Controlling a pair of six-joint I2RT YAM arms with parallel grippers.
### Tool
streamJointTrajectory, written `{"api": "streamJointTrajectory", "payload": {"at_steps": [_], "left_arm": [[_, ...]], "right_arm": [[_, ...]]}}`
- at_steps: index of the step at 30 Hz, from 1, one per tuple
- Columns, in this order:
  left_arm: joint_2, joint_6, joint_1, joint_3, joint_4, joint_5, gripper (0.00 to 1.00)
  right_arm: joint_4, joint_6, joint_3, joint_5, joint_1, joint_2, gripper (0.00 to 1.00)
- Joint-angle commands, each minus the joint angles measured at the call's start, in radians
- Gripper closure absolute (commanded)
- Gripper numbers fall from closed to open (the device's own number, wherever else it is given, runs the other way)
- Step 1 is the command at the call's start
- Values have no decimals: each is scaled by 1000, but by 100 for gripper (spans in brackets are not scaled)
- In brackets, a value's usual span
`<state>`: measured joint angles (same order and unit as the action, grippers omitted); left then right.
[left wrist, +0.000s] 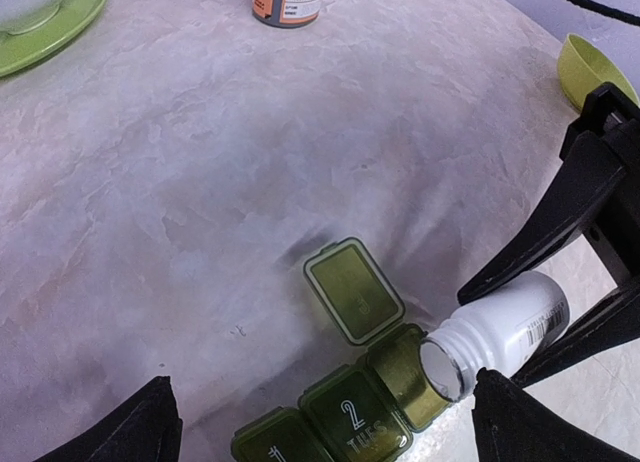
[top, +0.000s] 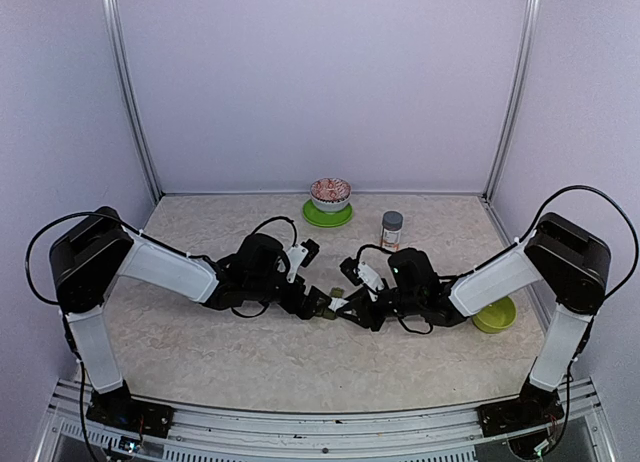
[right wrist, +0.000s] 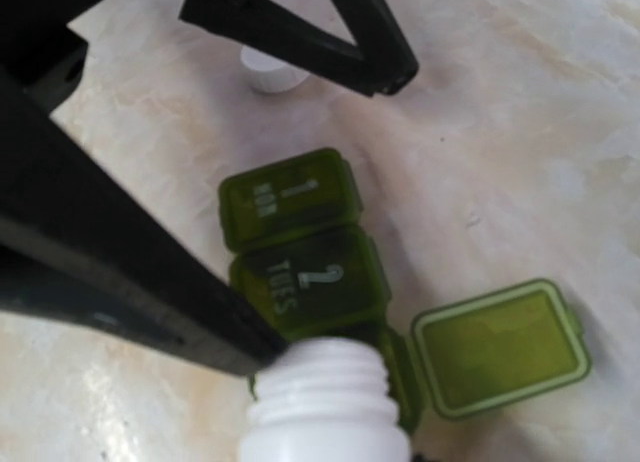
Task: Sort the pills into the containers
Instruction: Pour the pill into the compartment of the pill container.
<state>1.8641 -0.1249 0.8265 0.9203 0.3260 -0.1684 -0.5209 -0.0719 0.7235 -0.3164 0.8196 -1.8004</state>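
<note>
Left wrist view: right gripper (left wrist: 492, 337) clamped on tipped white plastic bottle (right wrist: 325, 402), mouth over open third cell of dark green three-compartment plastic strip (right wrist: 300, 272), mid-table between both arms; left gripper (left wrist: 325, 427) spread wide, empty. Risks pills overshooting, unheld strip sliding.

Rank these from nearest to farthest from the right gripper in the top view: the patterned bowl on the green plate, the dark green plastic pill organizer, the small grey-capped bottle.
1. Dark green plastic pill organizer, just left of the right gripper, which holds a white bottle.
2. Small grey-capped bottle, behind the gripper, slightly right.
3. Patterned bowl on the green plate, farthest back.
</note>
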Motion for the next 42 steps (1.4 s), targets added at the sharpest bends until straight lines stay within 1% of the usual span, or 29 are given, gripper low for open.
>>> {"api": "streamJointTrajectory", "payload": {"at_steps": [1,23,42], "left_arm": [[21,14,5,26,-9,16,1],[40,12,5,41,-28,27,1],[38,14,4,43,-33,26,1]], "right_arm": [[11,4,25,2,13,27,76],[95,26,62,12,25,36,76],[207,42,125,29,30,50,76]]}}
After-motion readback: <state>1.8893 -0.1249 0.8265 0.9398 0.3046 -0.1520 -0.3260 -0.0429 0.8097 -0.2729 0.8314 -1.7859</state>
